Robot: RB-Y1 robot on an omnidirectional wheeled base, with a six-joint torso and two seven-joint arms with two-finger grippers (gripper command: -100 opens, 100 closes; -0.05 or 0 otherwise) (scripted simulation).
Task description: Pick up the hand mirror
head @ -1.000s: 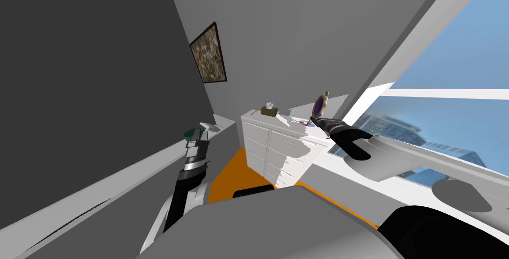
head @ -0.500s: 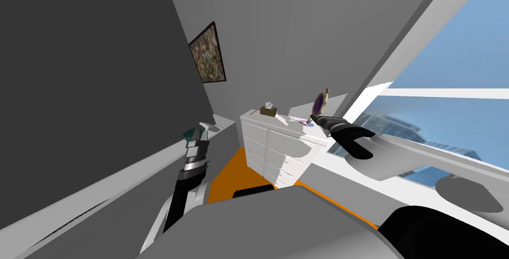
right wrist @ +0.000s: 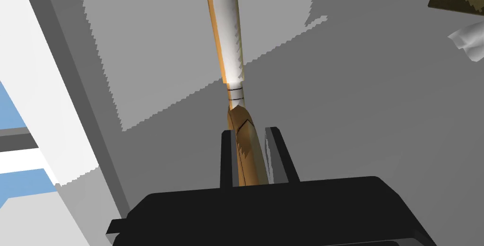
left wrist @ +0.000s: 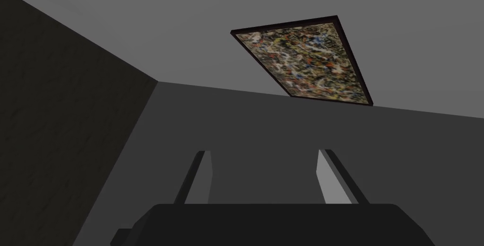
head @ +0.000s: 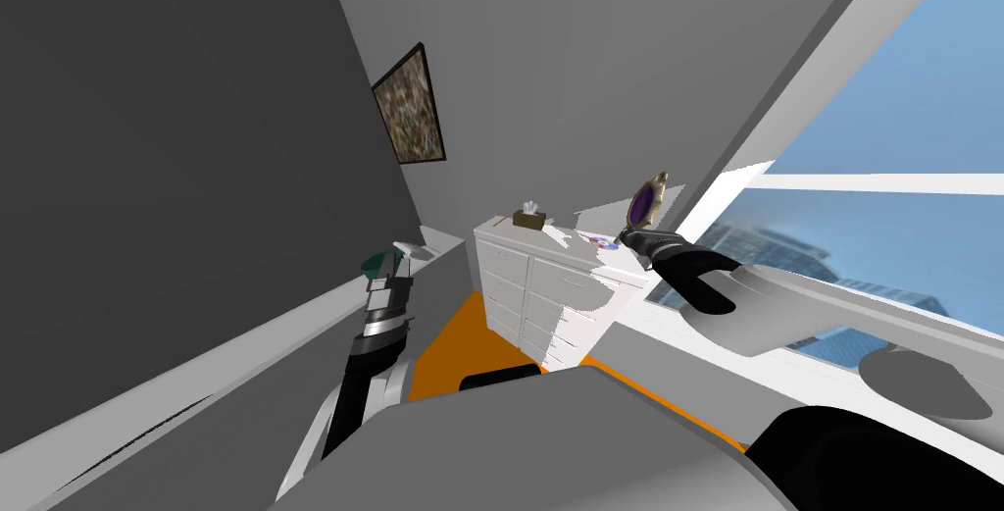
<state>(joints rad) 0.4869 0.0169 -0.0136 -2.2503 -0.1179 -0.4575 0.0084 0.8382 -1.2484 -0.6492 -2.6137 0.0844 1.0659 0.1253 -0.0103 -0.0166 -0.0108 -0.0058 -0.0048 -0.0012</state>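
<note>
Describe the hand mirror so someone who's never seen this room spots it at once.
Find the white dresser beside the big window. Above its window end, the right end effector grips the hand mirror by its handle. Unlike the tissue box on top, it is a purple oval in a golden-brown frame.

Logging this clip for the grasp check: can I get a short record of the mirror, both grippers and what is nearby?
target: hand mirror, purple face, golden frame
held by: right gripper, fingers pressed on the sides of the handle
mirror pose: head up above the gripper, over the near end of the white dresser
left gripper: open, holding nothing, low at my left side
also on dresser: tissue box, at the far end
task state: mirror grasped
</note>
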